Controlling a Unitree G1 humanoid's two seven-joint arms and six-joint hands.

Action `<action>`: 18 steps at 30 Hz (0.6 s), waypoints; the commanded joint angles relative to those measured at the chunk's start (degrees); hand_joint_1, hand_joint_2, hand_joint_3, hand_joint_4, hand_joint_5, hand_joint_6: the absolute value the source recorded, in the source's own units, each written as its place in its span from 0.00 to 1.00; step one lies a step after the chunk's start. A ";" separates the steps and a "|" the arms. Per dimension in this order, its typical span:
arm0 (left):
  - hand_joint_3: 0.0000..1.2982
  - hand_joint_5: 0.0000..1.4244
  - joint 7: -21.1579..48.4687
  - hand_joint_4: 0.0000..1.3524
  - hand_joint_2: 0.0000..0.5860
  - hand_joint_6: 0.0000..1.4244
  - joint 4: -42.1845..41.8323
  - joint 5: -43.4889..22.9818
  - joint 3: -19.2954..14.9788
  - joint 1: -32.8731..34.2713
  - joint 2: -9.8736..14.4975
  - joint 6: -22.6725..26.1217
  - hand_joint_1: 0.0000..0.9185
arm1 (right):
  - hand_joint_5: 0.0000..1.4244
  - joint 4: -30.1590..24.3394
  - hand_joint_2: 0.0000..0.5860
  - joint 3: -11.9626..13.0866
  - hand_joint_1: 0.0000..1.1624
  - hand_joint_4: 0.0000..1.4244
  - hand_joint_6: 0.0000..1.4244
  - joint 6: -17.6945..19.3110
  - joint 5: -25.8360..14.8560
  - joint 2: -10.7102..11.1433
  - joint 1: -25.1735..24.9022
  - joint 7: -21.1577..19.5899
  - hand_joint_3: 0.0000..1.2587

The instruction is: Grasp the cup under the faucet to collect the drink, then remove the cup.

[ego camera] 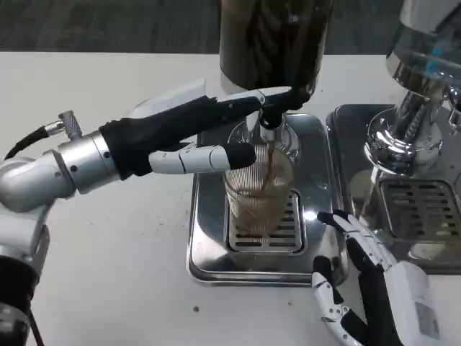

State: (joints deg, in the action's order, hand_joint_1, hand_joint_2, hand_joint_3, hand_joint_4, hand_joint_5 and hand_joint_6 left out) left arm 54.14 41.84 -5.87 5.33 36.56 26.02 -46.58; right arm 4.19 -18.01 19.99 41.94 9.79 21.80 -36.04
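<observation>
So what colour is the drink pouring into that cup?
Dark brown drink in the clear ribbed cup, head view.

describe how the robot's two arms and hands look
The left arm is a silver metal cylinder with a rounded elbow, a black cable and a small knurled fitting. The left hand has a black cuff, a pale back and white fingers tipped black. The right hand has a white back bearing a small label, with white-and-black fingers.
</observation>
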 commanded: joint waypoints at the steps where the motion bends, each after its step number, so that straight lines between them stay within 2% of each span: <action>1: 0.09 0.03 0.06 0.00 0.22 0.00 0.97 2.58 1.74 -0.72 0.60 -2.18 0.00 | 0.11 -0.52 0.89 0.61 0.26 0.11 0.14 0.52 -0.64 0.21 0.53 -0.23 0.20; 7: 0.09 0.03 -1.42 0.00 0.22 0.00 1.24 3.62 2.14 -0.77 0.95 -3.46 0.00 | 0.11 -0.81 0.89 1.59 0.26 0.11 0.14 0.83 -3.06 -0.15 0.54 0.64 0.20; 11: 0.09 0.03 -2.26 0.00 0.22 0.00 1.30 4.37 2.50 -0.80 1.18 -4.19 0.00 | 0.11 -0.98 0.85 2.24 0.26 0.11 0.15 1.32 -5.26 -0.37 0.57 1.55 0.19; 18: 0.09 0.03 -3.38 0.00 0.22 0.00 1.62 4.93 3.32 -0.81 1.59 -4.78 0.00 | 0.11 -2.00 0.65 4.73 0.34 0.11 0.16 3.27 -11.49 -0.70 0.10 5.03 0.18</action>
State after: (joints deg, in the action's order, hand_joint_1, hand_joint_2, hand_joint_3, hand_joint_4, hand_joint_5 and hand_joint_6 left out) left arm 49.73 42.83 -2.98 7.18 36.56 27.04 -50.50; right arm 3.53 -14.33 21.90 31.94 9.18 21.90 -32.13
